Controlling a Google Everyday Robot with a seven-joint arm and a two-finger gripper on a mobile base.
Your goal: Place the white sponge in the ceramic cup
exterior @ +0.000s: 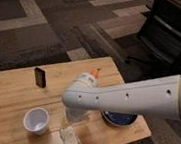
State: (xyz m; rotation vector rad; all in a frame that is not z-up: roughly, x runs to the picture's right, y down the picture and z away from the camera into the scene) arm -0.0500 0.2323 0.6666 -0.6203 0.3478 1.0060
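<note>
Here the white arm (pixel 141 96) comes in from the right edge and runs leftward and slightly downward over the wooden table (pixel 10 95). It ends in a rounded joint near the table's middle, then turns straight down. The gripper (pixel 73 119) hangs under that joint, pointing down, a little behind the white sponge (pixel 69 138). Can't tell if it touches the sponge, or how far open it is. The sponge lies flat near the table's front edge, just right of the ceramic cup (pixel 36 120), outside it. The cup stands upright, mouth up. A dark blue bowl (pixel 120 119) sits right of the gripper, partly hidden by the arm. A black upright block (pixel 40 76) stands back left, well apart. A small orange item (pixel 96 73) shows behind the joint, unclear what it is. A dark office chair (pixel 173 32) stands top right on the carpet.
</note>
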